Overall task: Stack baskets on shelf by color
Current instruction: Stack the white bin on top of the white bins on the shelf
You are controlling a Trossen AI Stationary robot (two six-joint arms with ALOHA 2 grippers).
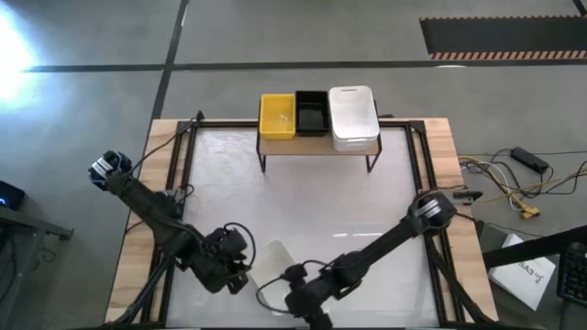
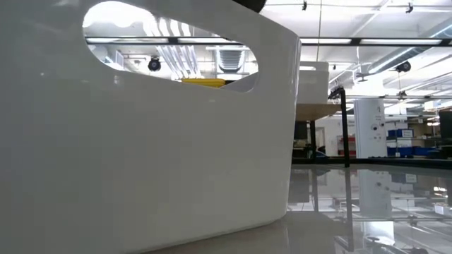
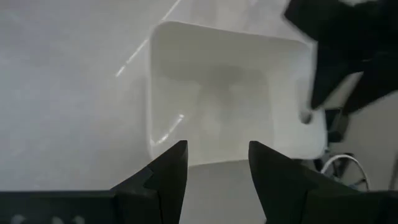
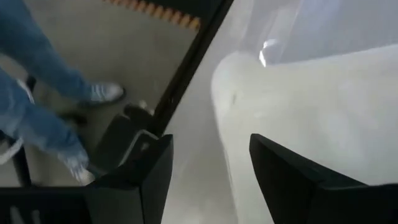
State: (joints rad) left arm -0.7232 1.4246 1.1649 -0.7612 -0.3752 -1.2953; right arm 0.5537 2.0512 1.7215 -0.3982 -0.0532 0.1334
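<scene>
A translucent white basket (image 1: 273,259) rests by its bottom on the table near the front edge; in the low view it (image 2: 141,141) fills the left half. My left gripper (image 1: 246,275) is open just off its left side, its fingers (image 3: 168,174) before the basket's near wall (image 3: 211,163). My right gripper (image 1: 292,275) is open at the basket's right side. At the far edge the shelf (image 1: 316,145) carries a yellow basket (image 1: 277,115), a black basket (image 1: 312,113) and a white basket (image 1: 353,116) side by side. My right gripper (image 4: 211,162) stands open astride the white basket's rim (image 4: 227,124), one finger (image 4: 292,180) over the basket and the other outside it, slanting down from the table's right. Whether either finger touches the rim, I cannot tell.
The table has wooden side strips (image 1: 138,211) and black rails (image 1: 417,156). Cables (image 1: 514,179) lie on the floor to the right. A person's legs in jeans (image 4: 37,93) stand beyond the table's front edge. Bare tabletop lies between the near basket and the shelf.
</scene>
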